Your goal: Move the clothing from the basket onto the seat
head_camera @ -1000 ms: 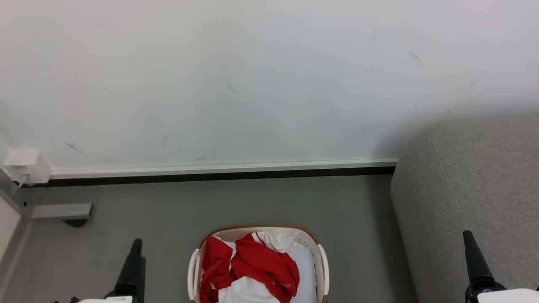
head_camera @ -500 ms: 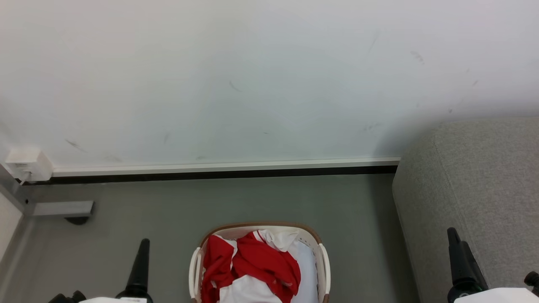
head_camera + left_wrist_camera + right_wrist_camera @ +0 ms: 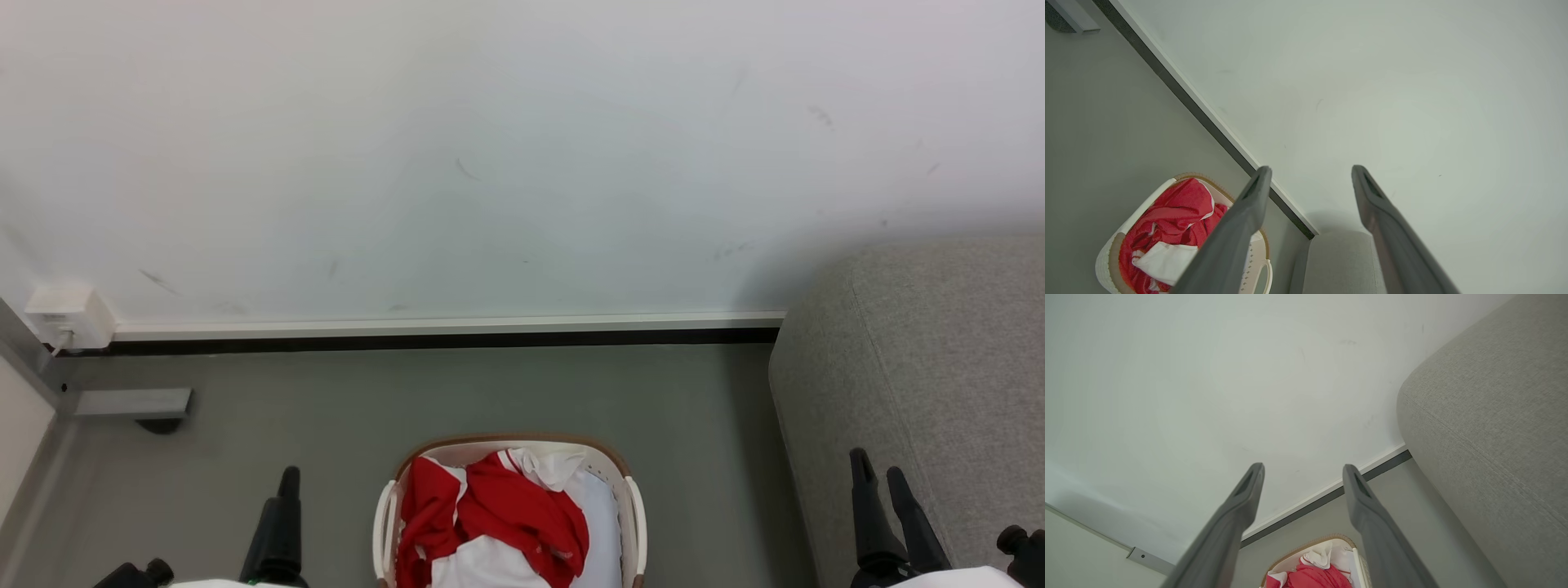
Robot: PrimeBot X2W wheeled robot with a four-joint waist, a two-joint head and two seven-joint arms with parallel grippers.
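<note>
The left gripper (image 3: 1310, 169) has its two dark fingers spread wide apart in the left wrist view, with nothing between them. In the head view one of its fingers rises at the lower left of the frame, over bare grey floor (image 3: 408, 392). The right gripper (image 3: 875, 463) stands at the lower right of the head view. Its two fingers are parted with nothing between them, and they overlap the sofa (image 3: 939, 367).

Between the two grippers, at the bottom centre, one white basket (image 3: 510, 441) with a brown rim sits on the floor. Two white side handles show on it, one on each side. The clothing (image 3: 514, 510) lies inside it as a crumpled red heap with white trim; how many garments make up the heap cannot be told. A white cloth (image 3: 482, 567) lies at the lower edge of the heap.

The one grey sofa fills the right side of the frame, apart from the basket, with a strip of floor between them. A white wall (image 3: 490, 163) fills the upper half. At the left edge, one small white box (image 3: 61, 314) sits on the wall, with one grey metal bar (image 3: 131, 402) just below it.
</note>
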